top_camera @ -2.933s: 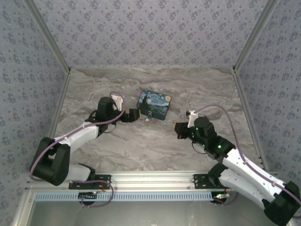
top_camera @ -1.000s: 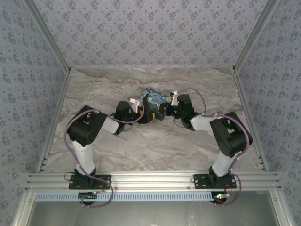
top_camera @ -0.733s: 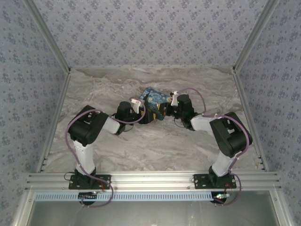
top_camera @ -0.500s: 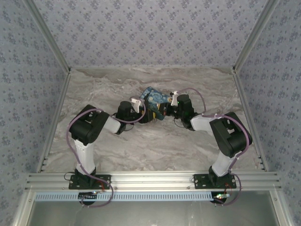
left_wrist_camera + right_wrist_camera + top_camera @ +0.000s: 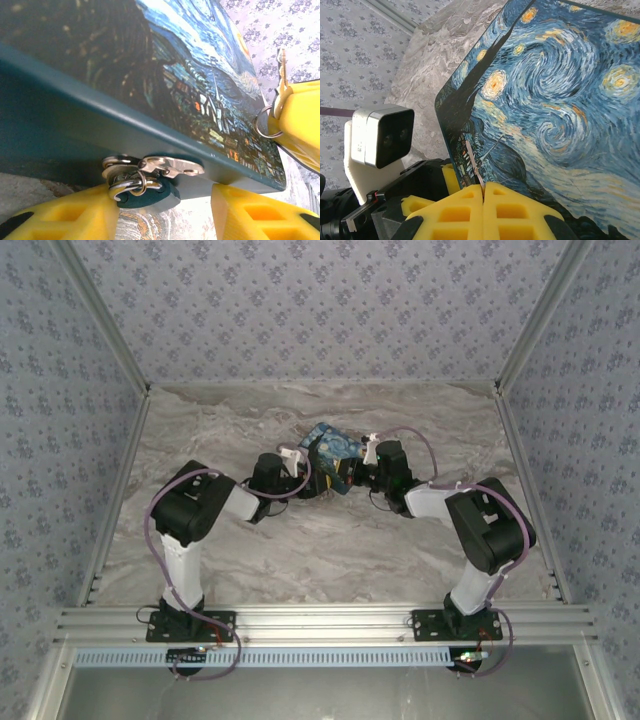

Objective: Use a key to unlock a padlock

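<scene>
Landmark: blue starry-night painted box [image 5: 335, 443] on the grey marbled table [image 5: 300, 550].
Around it: a silvery metal hasp [image 5: 170, 165] sits on the box's teal front wall. A white camera block [image 5: 379, 135] stands just off the box's corner.
Padlock: the small blue-bodied padlock with a silvery shackle [image 5: 146, 194] hangs from the hasp, below the box's front edge.
Left gripper [image 5: 162, 202]: yellow fingers spread on either side of the padlock at the box's front wall. One finger touches it, the other is apart.
Right gripper [image 5: 483, 197]: yellow fingers pressed together over the box's lid, pinching the thin silvery metal key [image 5: 474, 165].
In the way: the box's front edge lies between the key and the padlock, and the two are apart.
</scene>
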Available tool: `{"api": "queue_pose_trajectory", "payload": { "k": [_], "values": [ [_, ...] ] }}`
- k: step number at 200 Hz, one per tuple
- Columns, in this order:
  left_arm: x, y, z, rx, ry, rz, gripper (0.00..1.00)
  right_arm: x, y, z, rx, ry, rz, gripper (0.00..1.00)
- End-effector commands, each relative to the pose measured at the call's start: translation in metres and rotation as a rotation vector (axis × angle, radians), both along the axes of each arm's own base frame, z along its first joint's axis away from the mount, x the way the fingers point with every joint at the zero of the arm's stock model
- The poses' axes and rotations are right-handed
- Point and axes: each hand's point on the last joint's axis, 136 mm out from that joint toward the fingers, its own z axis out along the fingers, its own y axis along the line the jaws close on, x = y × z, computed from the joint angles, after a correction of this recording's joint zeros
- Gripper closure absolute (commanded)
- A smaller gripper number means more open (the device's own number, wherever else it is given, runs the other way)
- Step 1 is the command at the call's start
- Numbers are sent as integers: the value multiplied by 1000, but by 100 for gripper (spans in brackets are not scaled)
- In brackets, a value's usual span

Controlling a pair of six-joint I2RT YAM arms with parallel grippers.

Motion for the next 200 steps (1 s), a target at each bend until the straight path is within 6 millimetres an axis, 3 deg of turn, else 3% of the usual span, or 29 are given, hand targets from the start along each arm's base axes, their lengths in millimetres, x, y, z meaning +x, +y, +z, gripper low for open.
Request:
{"api": "queue_pose_trajectory", "payload": {
  "k": [1,108,137,178,200],
  "values": [
    [-10,-4,-27,31,115,9,51,-20,-1,-43,-70,130,15,100],
    [-6,-4,-23,18,128,28,63,-21,4,-38,-62,115,27,100],
    [-8,-4,-16,9,114,26,65,-18,5,-19,-40,73,29,100],
    [-10,-2,-3,-11,108,30,66,-19,-2,24,-49,-42,35,100],
    [-10,-3,2,-27,109,32,67,-29,-9,29,-105,-68,42,100]
  ]
}}
